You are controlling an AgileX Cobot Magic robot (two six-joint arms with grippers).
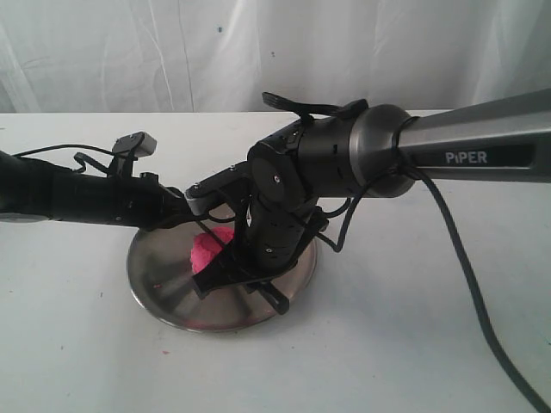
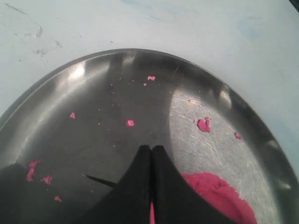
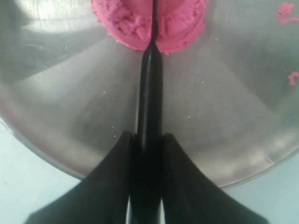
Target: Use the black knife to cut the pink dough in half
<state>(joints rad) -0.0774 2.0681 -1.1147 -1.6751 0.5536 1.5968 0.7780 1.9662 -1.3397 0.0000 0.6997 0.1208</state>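
Observation:
The pink dough (image 3: pixel 126 23) sits on the steel plate (image 3: pixel 261 163) as one rough lump. My right gripper (image 3: pixel 148 137) is shut on the handle of the black knife (image 3: pixel 150 84). The blade runs edge-down into the middle of the dough, leaving a dark slit with pink on both sides. In the exterior view the dough (image 1: pixel 211 249) shows just left of the right gripper (image 1: pixel 250 275), which hides part of the knife. My left gripper (image 2: pixel 152 148) is shut with its tips touching, low over the plate, with the dough (image 2: pixel 219 196) right beside and under it. The knife's tip (image 2: pixel 96 179) pokes out beyond its fingers.
Small pink crumbs (image 2: pixel 203 124) lie scattered on the plate (image 1: pixel 151 297). The plate stands on a white table (image 1: pixel 413 344) with a white curtain behind. The right arm's black cable (image 1: pixel 469 284) trails over the table. Both arms meet above the plate.

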